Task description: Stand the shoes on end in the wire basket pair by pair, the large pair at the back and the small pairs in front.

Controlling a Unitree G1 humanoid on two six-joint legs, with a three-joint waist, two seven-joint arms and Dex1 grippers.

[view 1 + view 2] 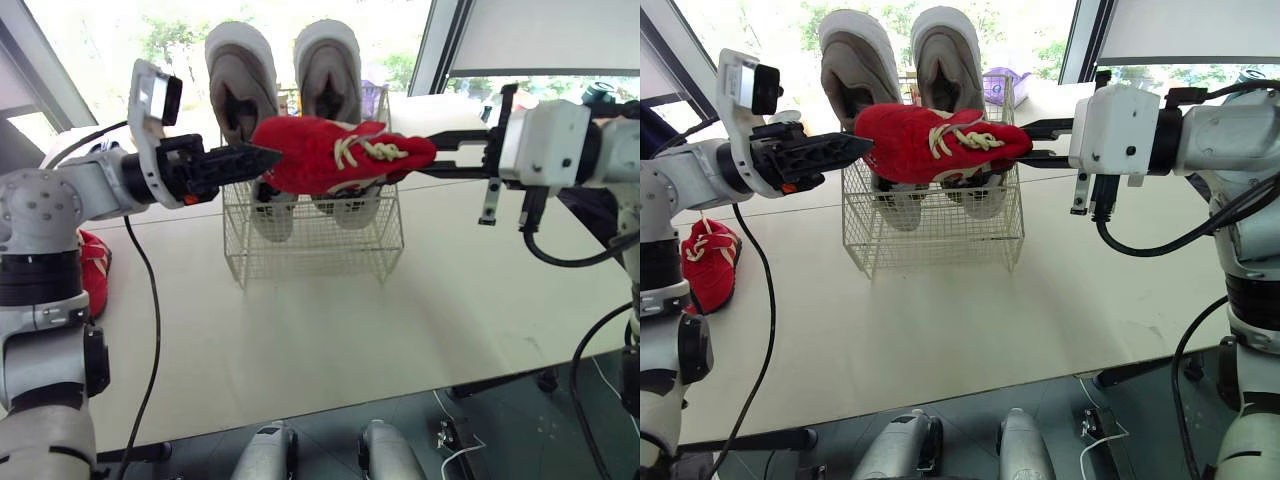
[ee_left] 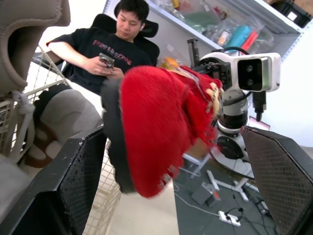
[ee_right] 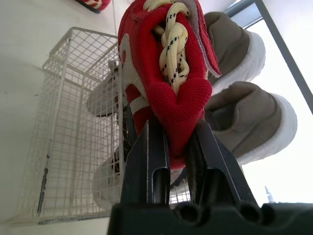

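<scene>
desk: what's on the white table (image 1: 420,300)?
photog: white wire basket (image 1: 320,252), large grey-beige trainers (image 1: 240,70) stood on end at its back. red knit shoe w/ cream laces (image 1: 330,150) held level in air before them: right gripper (image 1: 436,153) pinches the heel end, left gripper (image 1: 258,158) spread round the toe. second red shoe (image 1: 708,262) lies on the table, robot's left.
desk: step?
photog: first small pair, prob. next: upend it, lower into the front.
</scene>
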